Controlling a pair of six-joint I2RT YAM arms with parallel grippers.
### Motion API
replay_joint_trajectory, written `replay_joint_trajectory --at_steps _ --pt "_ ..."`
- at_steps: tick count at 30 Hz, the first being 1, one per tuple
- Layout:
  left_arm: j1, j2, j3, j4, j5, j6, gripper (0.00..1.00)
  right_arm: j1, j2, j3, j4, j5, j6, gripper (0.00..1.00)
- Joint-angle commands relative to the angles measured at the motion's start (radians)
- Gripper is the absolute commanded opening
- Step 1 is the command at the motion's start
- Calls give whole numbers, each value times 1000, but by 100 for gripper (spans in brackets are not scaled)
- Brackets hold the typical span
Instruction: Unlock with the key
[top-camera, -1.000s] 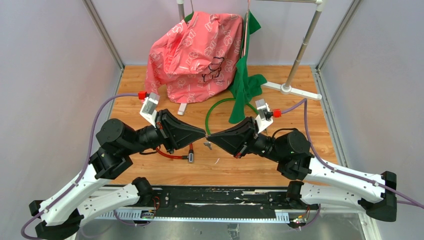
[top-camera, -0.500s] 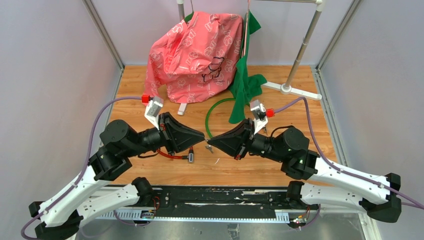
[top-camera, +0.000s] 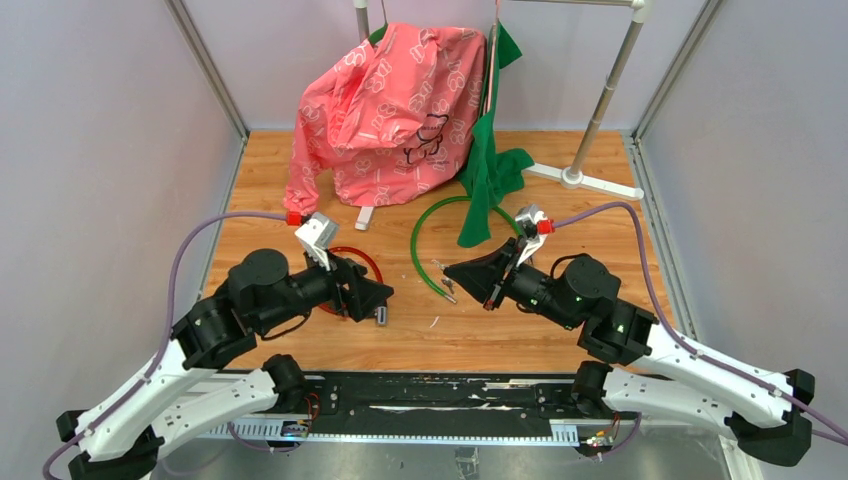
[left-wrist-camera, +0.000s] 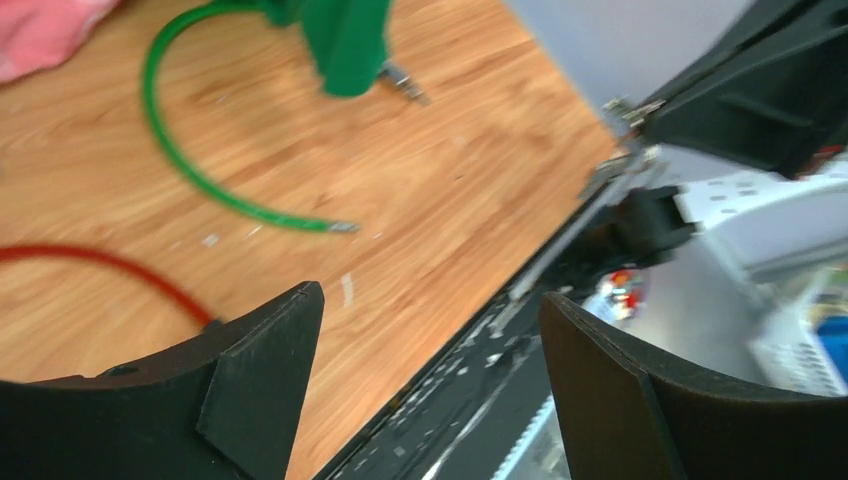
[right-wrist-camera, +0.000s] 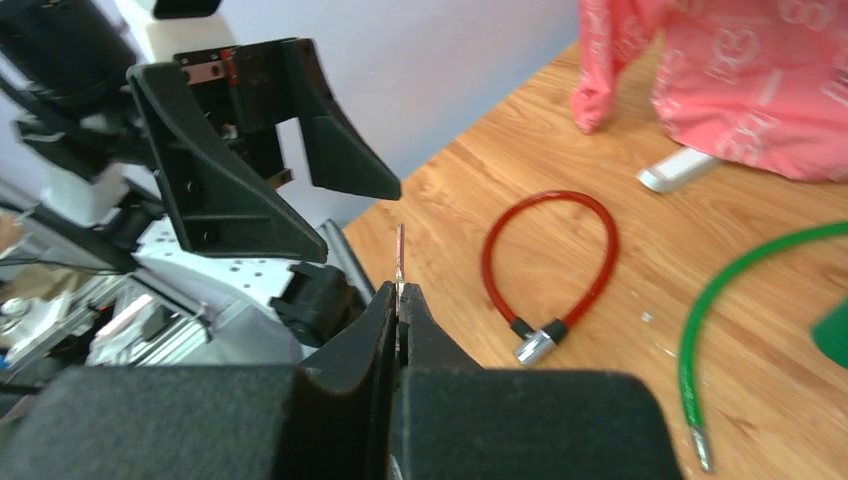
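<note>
— Where do we see the key (right-wrist-camera: 400, 250)?
— We see it pinched in the right gripper (right-wrist-camera: 398, 300). The two fingers are pressed together on its lower end, and the thin blade stands up out of them. In the top view we find that gripper above the wooden table (top-camera: 540, 340), right of centre, pointing left.
— And the red cable lock (right-wrist-camera: 548, 195)?
— We see it lying flat on the table as a closed loop, with its silver barrel (right-wrist-camera: 535, 346) at the near end of the loop. The key is apart from it, up in the air.
— What about the left gripper (left-wrist-camera: 432, 296)?
— We see its jaws spread wide with nothing between them. From above it hangs over the near part of the red loop, its tip just beside the barrel.
— What else do we make out?
— A green cable (left-wrist-camera: 200, 180) curves across the boards to the right of the red one, with one end lying free. Behind it we see a green cloth (top-camera: 490, 170) and a pink garment (top-camera: 390, 100) hanging down to the table at the back
</note>
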Motion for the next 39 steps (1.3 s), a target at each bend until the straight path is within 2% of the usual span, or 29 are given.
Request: replay_joint_trajectory --at_steps 1,6,15,20,30,39 --pt "-5 57 1 -201 -205 46 84 -53 -15 -9 -103 70 -17 0" --pt "-4 179 -13 -262 -319 14 85 -86 -33 0 -221 134 -47 0" --pt "21 434 -13 -259 -342 3 86 -97 -98 -11 -320 167 -44 0" --pt "65 573 -41 -262 -341 -72 81 -97 -138 -28 -365 187 -34 0" --pt "104 744 -134 -115 -258 -274 65 -97 -190 -34 -428 216 -52 0" --pt "101 811 -211 37 -149 -431 65 -97 -228 -40 -463 234 -72 0"
